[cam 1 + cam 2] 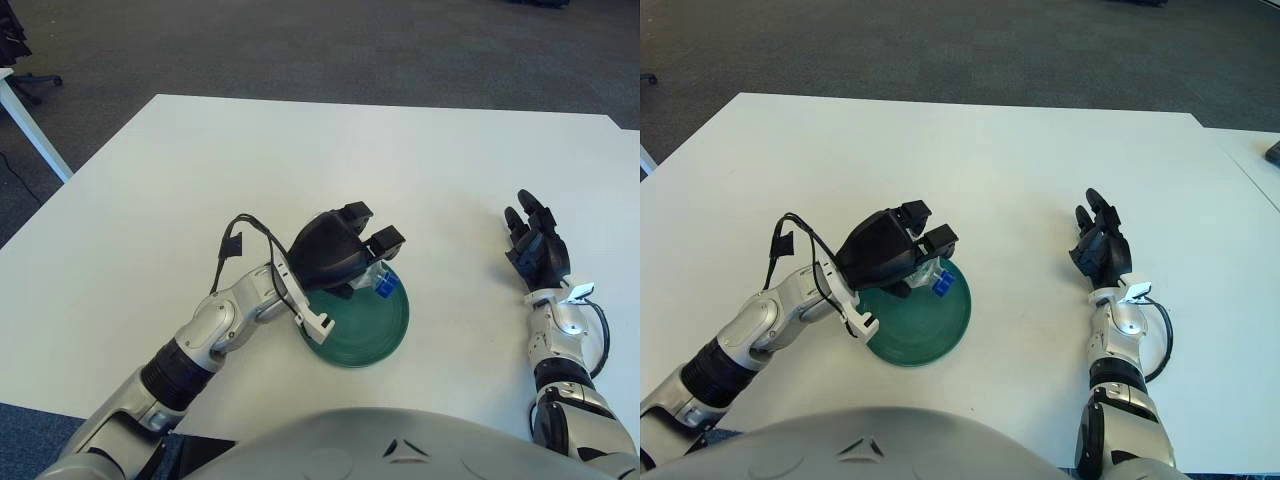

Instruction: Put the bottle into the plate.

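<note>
Two hands show over the white bench (150,200). The left hand (335,255) hangs above the far-left part of the round dark-green plate (375,325), its black fingers (385,240) clamped on the clear plastic bottle with a blue cap (381,284), cap pointing right over the plate. The right hand (538,250) shows well right of the plate, fingers spread, holding nothing.

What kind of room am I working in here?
Probably an office or lab: a plain white table on dark grey carpet, with another white desk's leg and a chair base at the far left.
</note>
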